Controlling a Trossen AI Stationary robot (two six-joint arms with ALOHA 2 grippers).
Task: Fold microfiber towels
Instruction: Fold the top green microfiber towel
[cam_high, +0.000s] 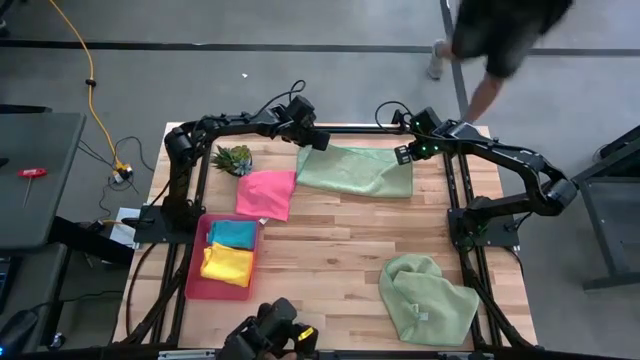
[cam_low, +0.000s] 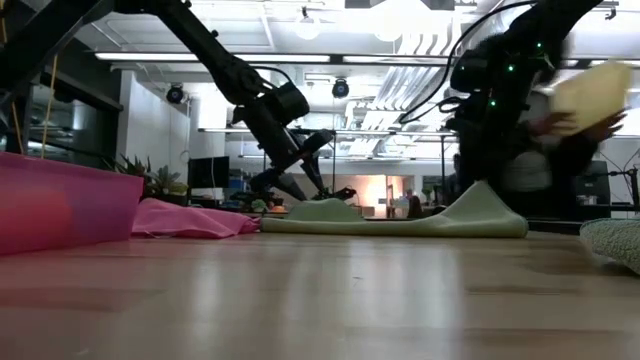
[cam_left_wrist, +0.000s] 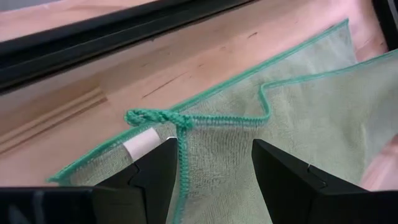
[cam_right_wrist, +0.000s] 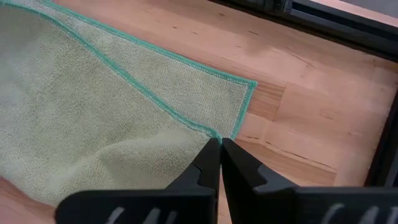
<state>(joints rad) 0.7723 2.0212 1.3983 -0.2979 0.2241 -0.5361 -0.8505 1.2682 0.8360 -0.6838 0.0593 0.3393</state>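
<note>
Left pincer (cam_high: 318, 140) and right pincer (cam_high: 405, 153) sit at the far corners of the green towel (cam_high: 355, 170) on the bench (cam_high: 330, 250), placed for folding. Left wrist: left spread, straddling the hem, empty. Right wrist: right shut on the top layer's corner.

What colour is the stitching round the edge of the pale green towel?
Teal-green on the pale green towel, clearest in the left wrist view.

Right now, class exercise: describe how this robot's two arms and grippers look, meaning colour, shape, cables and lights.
Both arms are dark, jointed tubes with black cables looping near the wrists. The left gripper has two broad, matte black, wedge-shaped fingers. The right gripper has matching black fingers tapering to thin tips. Small green lights glow near the right wrist.
</note>
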